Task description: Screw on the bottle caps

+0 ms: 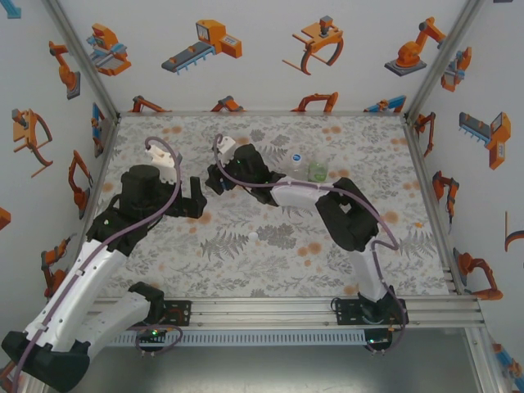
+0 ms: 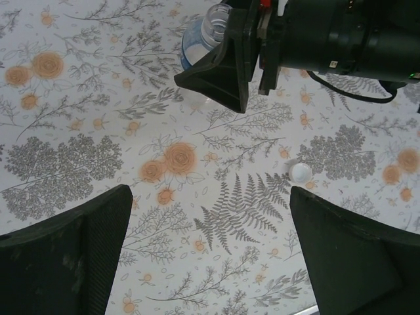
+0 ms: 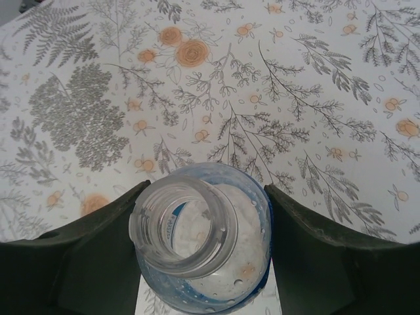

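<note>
The right tool (image 3: 203,197) has its two dark fingers against opposite sides of a see-through plastic bottle with a blue label (image 3: 244,266), gripping it just below the shoulder. The bottle stands upright on the grey-and-orange floral surface (image 1: 246,274), left of centre, and its threaded neck is open and uncapped.

The left tool (image 2: 210,216) faces it from just beside, jaws spread wide and holding nothing, with bare patterned surface between its fingers. A small white round plastic cap (image 2: 301,172) lies flat and alone on the surface, near the left tool's right finger and apart from the gripped bottle.

A colourless see-through plastic bottle (image 1: 298,160) and a green-tinted see-through plastic bottle (image 1: 318,170) stand side by side further back, close to the right arm's forearm.

Broad open surface lies in front of both tools. Aluminium frame rails (image 1: 426,205) and printed walls (image 1: 483,98) bound the surface, well apart from the tools.
</note>
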You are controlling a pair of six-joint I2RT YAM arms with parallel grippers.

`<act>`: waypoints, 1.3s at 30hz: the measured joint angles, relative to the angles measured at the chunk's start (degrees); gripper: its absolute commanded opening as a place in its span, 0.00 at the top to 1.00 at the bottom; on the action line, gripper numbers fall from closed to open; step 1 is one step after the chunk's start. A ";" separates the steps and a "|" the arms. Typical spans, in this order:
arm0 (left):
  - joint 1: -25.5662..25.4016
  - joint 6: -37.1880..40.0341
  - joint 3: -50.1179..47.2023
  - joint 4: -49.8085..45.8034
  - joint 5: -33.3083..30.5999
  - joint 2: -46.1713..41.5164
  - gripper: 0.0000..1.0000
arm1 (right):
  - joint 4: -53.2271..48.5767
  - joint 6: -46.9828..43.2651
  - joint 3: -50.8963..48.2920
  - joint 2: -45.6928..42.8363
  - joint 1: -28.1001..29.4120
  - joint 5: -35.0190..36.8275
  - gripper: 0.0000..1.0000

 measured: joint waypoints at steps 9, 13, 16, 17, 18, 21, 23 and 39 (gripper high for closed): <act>0.00 0.37 -0.02 5.66 11.30 -0.22 0.03 | -6.88 -0.96 -7.80 -19.23 -0.07 -0.39 0.61; 0.00 0.33 -0.02 10.10 17.77 0.96 0.03 | -13.35 -2.01 -9.38 -28.33 -0.39 -1.16 0.61; -0.02 0.33 -0.26 13.79 22.05 1.70 0.03 | -18.93 -2.86 -9.38 -34.56 -0.79 -2.21 0.62; -0.07 0.31 -0.63 15.34 23.56 1.79 0.03 | -20.94 -3.04 -9.38 -36.54 -0.87 -2.60 0.62; -0.07 0.26 -1.22 17.14 25.29 1.86 0.03 | -22.67 -3.13 -9.38 -38.27 -0.98 -3.04 0.63; -0.24 0.09 -3.08 22.18 30.25 2.12 0.01 | -27.54 -3.26 -9.38 -43.34 -1.03 -4.46 0.64; -0.87 0.07 -4.17 25.75 33.68 2.54 0.01 | -30.25 -3.21 -9.38 -46.45 -1.03 -5.20 0.65; -13.31 5.90 -5.29 40.87 44.04 8.13 0.05 | -35.43 3.32 -10.78 -59.19 -1.03 -17.57 0.70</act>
